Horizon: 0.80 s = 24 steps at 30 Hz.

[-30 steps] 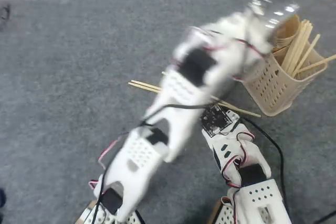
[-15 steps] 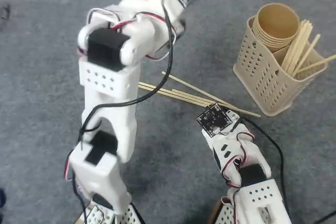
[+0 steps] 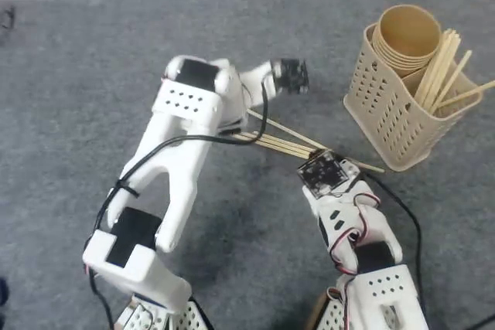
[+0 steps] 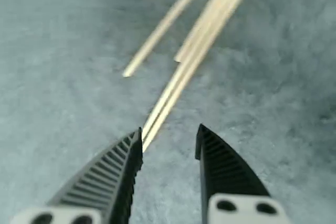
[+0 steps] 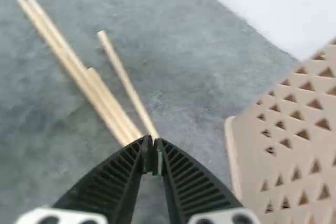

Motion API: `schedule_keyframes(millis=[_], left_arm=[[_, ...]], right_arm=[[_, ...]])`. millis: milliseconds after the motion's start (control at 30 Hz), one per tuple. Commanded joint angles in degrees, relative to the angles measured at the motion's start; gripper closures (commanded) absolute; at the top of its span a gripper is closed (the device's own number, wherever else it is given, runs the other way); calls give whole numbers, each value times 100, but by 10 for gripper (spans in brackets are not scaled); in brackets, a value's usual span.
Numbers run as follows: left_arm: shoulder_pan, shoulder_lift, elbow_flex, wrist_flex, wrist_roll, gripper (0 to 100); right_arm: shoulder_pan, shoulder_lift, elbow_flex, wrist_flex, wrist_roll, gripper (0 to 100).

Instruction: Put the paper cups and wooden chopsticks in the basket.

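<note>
The loose wooden chopsticks (image 3: pixel 282 142) lie flat on the grey tabletop (image 3: pixel 77 75), a tight bundle with one stick splayed off beside it, running toward the foot of the basket (image 3: pixel 394 125). The basket stands upright with the stacked paper cups (image 3: pixel 407 32) inside it and several more chopsticks (image 3: pixel 442 63) leaning out over its rim. In the left wrist view the left gripper (image 4: pixel 169 135) hovers low over one end of the bundle (image 4: pixel 205 30), its jaws parted by a moderate gap and holding nothing, with the stick tips just ahead of that gap. The right gripper (image 5: pixel 152 148) is closed, its tips meeting right over the splayed stick (image 5: pixel 123 80) partway along, with the basket wall (image 5: pixel 294 145) just beside it; we cannot tell whether it pinches anything. We judge that only the loose sticks are left to collect. The risks come from the grip point: taken at the very end, thin sticks may fan apart so that only some are caught, or droop and pivot in the jaws. Both arms (image 3: pixel 193 106) (image 3: pixel 348 214) crowd the same bundle, so a swinging load could strike the right arm. It could also nudge the basket or knock out the sticks leaning from it.
</note>
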State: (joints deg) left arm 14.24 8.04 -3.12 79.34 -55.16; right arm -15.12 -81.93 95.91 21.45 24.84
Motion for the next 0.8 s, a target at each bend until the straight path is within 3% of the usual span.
schedule_keyframes(millis=[0,133,267,433,600,767], left_arm=[[9,-308,840,-695,-686,841],[26,176,1007,-905,-1029,841],[26,1266,189,-826,-1029,841],[105,2435,-1288,141,-1055,844],[123,3402,-2765,686,-1055,907],[123,4070,-3969,1301,-1037,909]], right_arm=[[365,-119,97,-277,-492,992],[549,-119,97,-400,-677,992],[532,-119,97,-391,-659,992],[532,-119,97,-391,-659,992],[523,-119,97,-391,-659,992],[523,-119,88,-391,-659,992]])
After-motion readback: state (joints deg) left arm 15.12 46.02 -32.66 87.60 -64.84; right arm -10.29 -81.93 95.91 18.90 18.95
